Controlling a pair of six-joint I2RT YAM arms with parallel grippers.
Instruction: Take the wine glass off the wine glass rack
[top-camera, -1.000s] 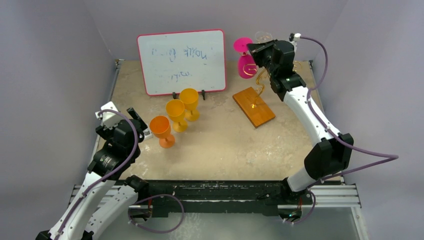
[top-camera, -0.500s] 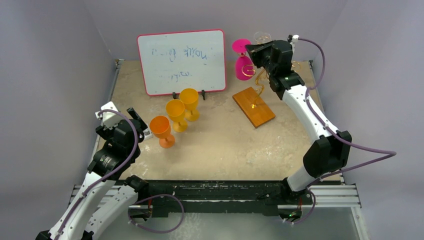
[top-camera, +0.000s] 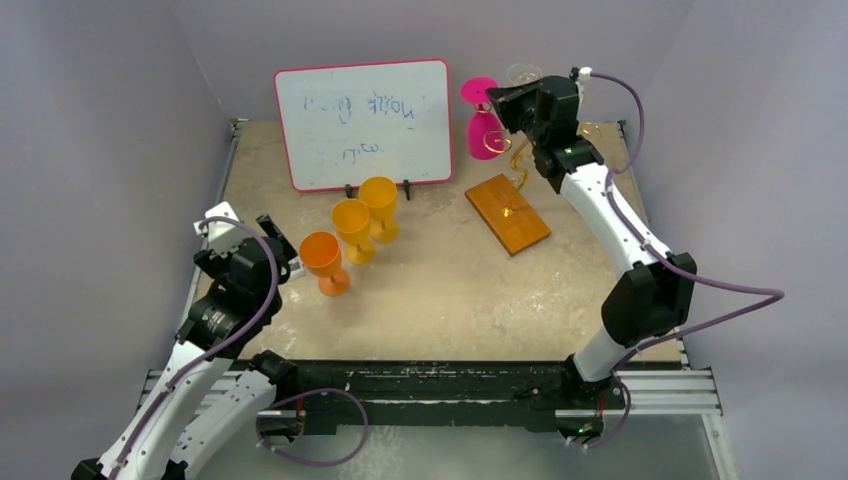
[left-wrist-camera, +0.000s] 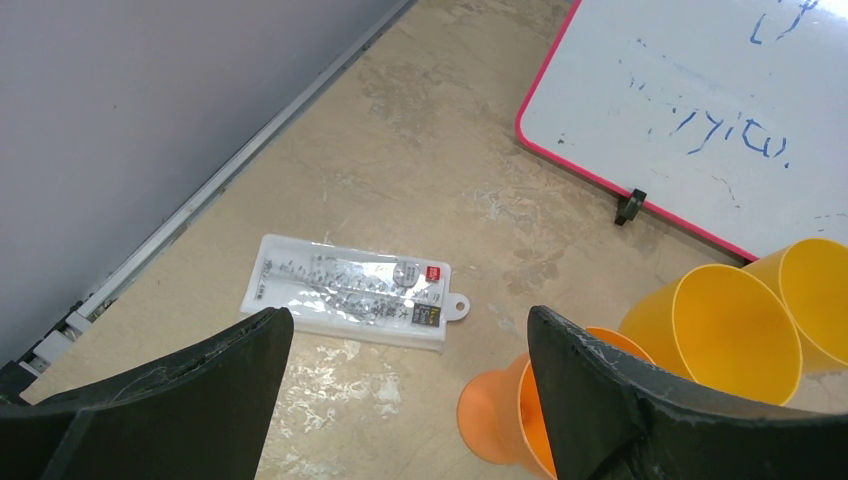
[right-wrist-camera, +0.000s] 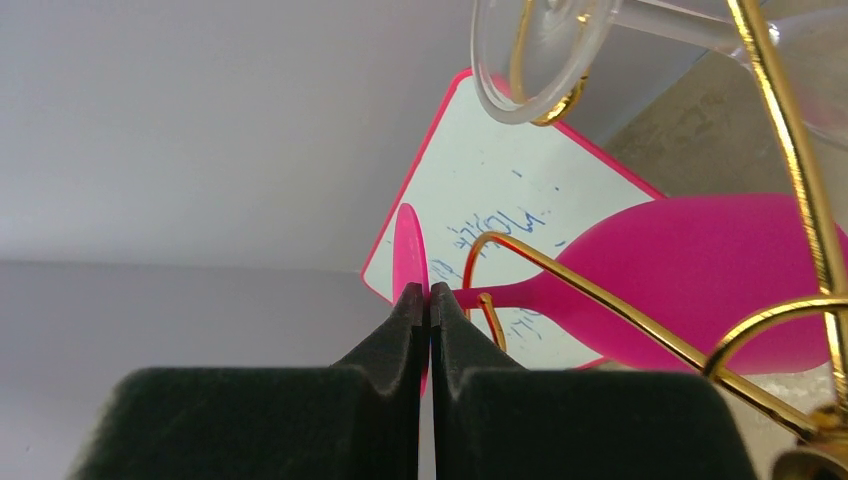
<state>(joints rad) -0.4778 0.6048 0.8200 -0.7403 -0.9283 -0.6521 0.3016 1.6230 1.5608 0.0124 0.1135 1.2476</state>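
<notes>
Tabletop (top-camera: 430, 290) rack (top-camera: 507, 215) with pink wine glass (top-camera: 487, 132)

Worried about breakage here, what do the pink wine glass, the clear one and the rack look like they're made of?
Pink wine glass: probably plastic; even colour, soft sheen.
Clear glass: transparent with a thick rounded rim; glass or acrylic, cannot tell.
Rack wire: gold-toned metal, thin, with bright glints.
Rack base: orange-brown, looks like varnished wood, slightly glossy.
</notes>
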